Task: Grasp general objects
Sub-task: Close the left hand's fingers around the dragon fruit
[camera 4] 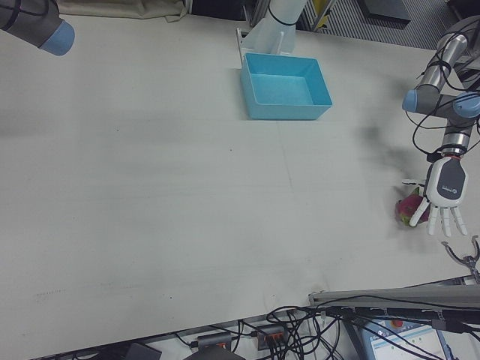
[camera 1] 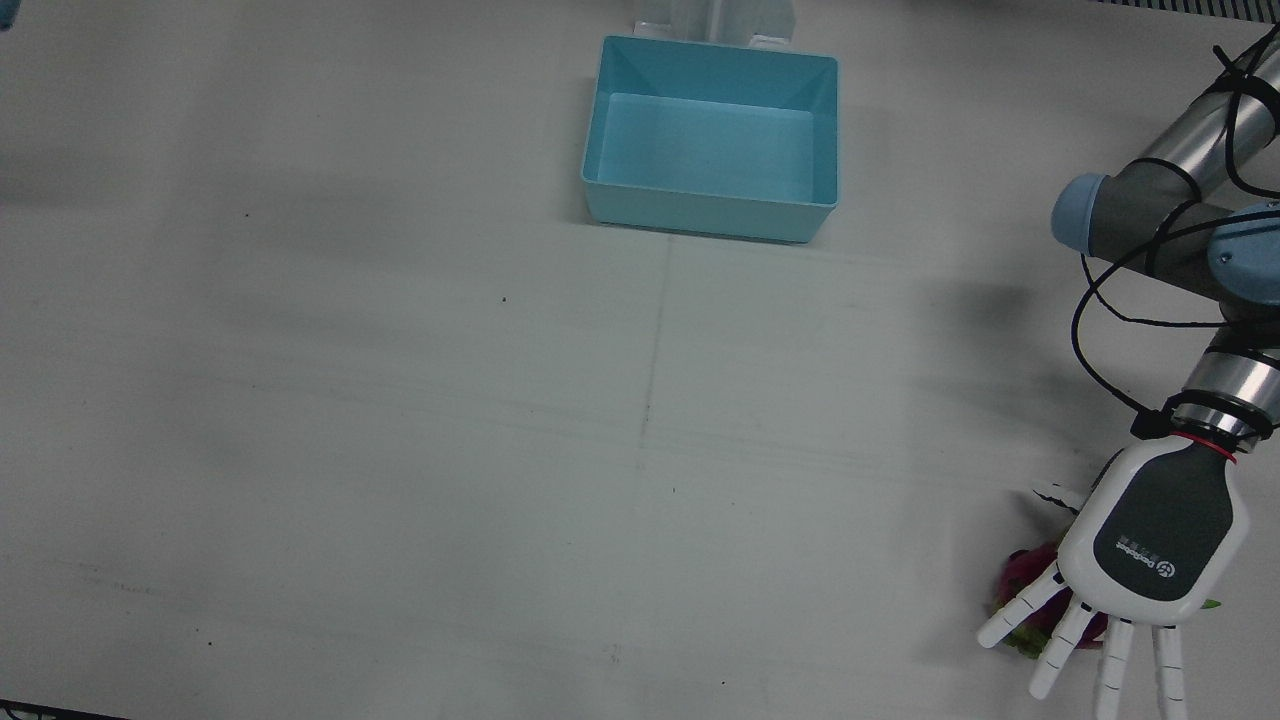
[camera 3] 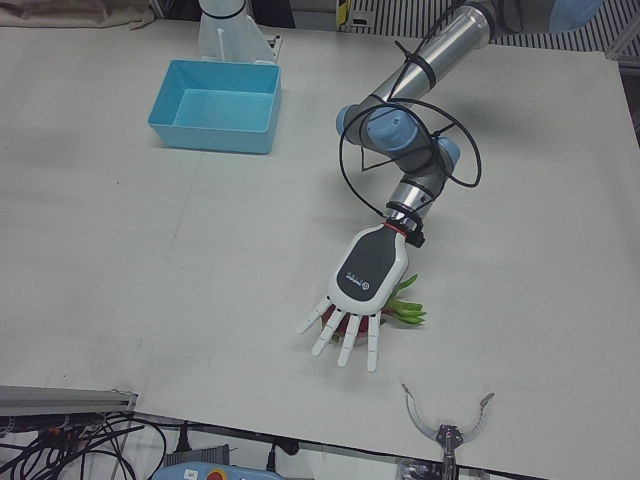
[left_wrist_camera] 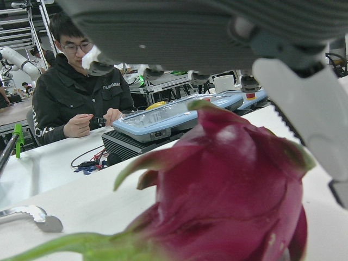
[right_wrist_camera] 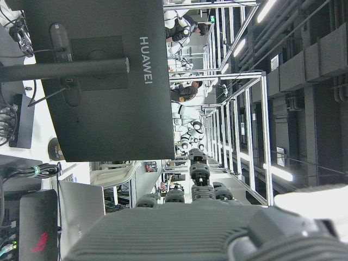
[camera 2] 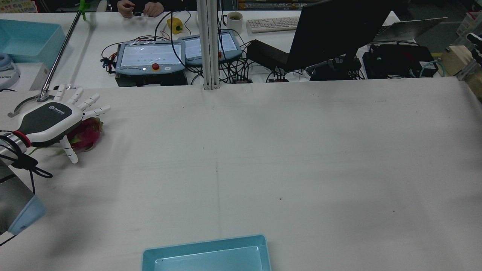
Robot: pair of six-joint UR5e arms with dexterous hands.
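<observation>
A magenta dragon fruit [camera 1: 1018,575] with green leaf tips lies on the white table near the operators' edge, on my left side. My left hand [camera 1: 1150,540] hovers just above it, palm down, fingers spread and straight, holding nothing. The fruit also shows in the rear view [camera 2: 89,132] under the hand [camera 2: 49,120], and fills the left hand view [left_wrist_camera: 228,185] right below the palm. In the left-front view the hand [camera 3: 362,285] covers most of the fruit [camera 3: 402,313]. Of my right hand, only the grey palm [right_wrist_camera: 179,231], fingers and part of the thumb show, in its own view.
An empty light-blue bin [camera 1: 710,215] stands at the table's middle, close to the arms' pedestals. A metal tong-like tool [camera 3: 447,425] lies at the table edge near the fruit. The right arm's elbow [camera 4: 34,22] is high at the far corner.
</observation>
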